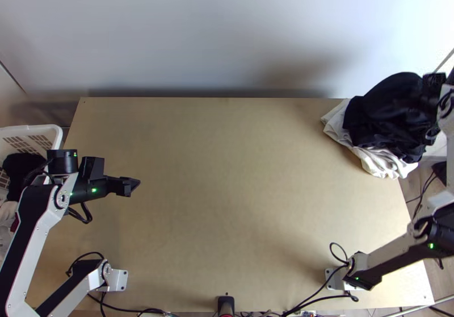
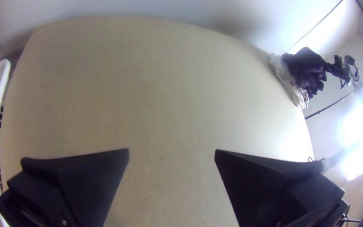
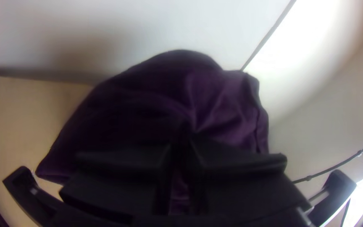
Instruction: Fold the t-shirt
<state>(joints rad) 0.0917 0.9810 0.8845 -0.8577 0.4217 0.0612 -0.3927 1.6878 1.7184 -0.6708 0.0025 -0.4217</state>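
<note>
Fingers of the right gripper (image 3: 181, 141) are clenched on a gathered pinch of dark cloth (image 1: 381, 112), which I take to be the t-shirt. It hangs bunched at the upper right of the top view, over the far right corner of the table (image 1: 227, 180). White cloth (image 1: 377, 161) lies crumpled just under and beside it. The left gripper (image 2: 172, 153), its fingers spread wide apart with nothing between them, hovers at the left of the top view, near the white basket (image 1: 54, 129).

The step in hand looks to be drawing one garment off the pile, and the fold itself seems not yet begun. To do it well, I would raise the pinch until the lower folds come clear of the white cloth, and check that no second piece comes along, since the dark mass is thick and I cannot tell whether it is one garment. Then carry it towards the middle of the frame and lower it slowly, letting the hem land first, so that it opens rather than heaps. The left gripper should come across to take a free edge or corner; pulling gently apart will spread the shirt. A hard tug could slip the pinch or drag the pile off the corner.
</note>
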